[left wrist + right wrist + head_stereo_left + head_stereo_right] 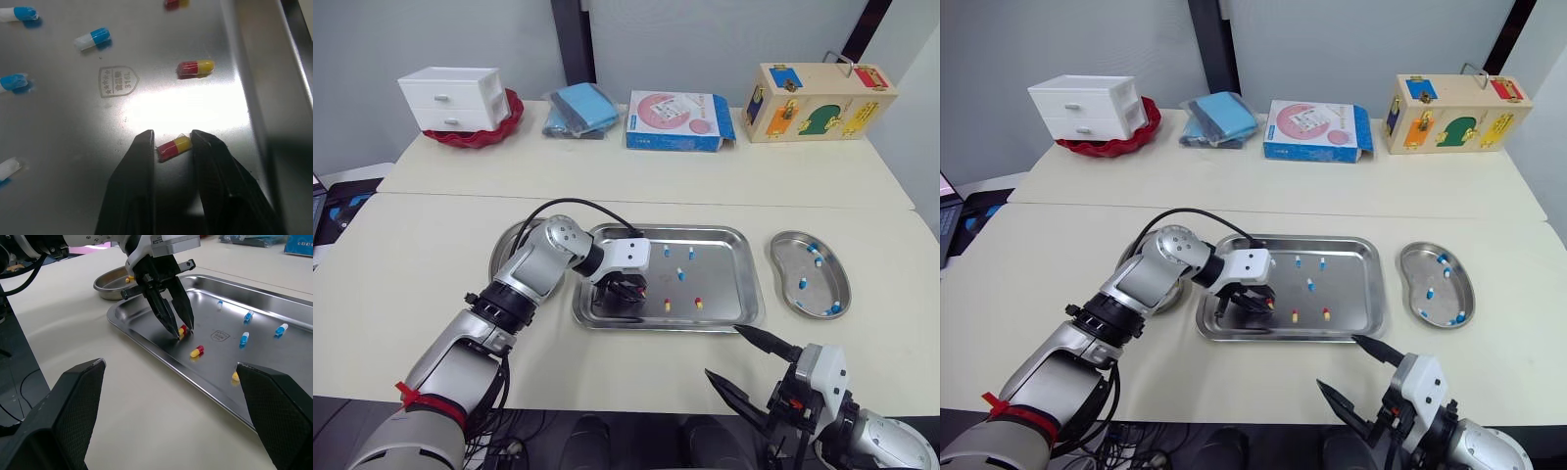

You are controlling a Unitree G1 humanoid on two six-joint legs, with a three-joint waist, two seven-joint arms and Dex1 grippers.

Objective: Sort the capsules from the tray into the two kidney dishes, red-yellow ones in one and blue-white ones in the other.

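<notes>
At the table's near edge, our right gripper (722, 351) waits, fingers spread and empty. Beyond it, our left gripper (172, 133) pinches a red-yellow capsule (174, 147) on the rectangular steel tray (715, 274): we judge this the pick step. Next we lift and carry it to the left steel kidney dish (105, 286).

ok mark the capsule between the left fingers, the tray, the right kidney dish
red-yellow capsule (173, 146): left wrist view, its middle
tray (724, 274): left eye view, bare floor
kidney dish (827, 284): left eye view, bare floor

Left hand (184, 332) grips a red-yellow capsule (182, 331) in the tray (293, 352)
</notes>
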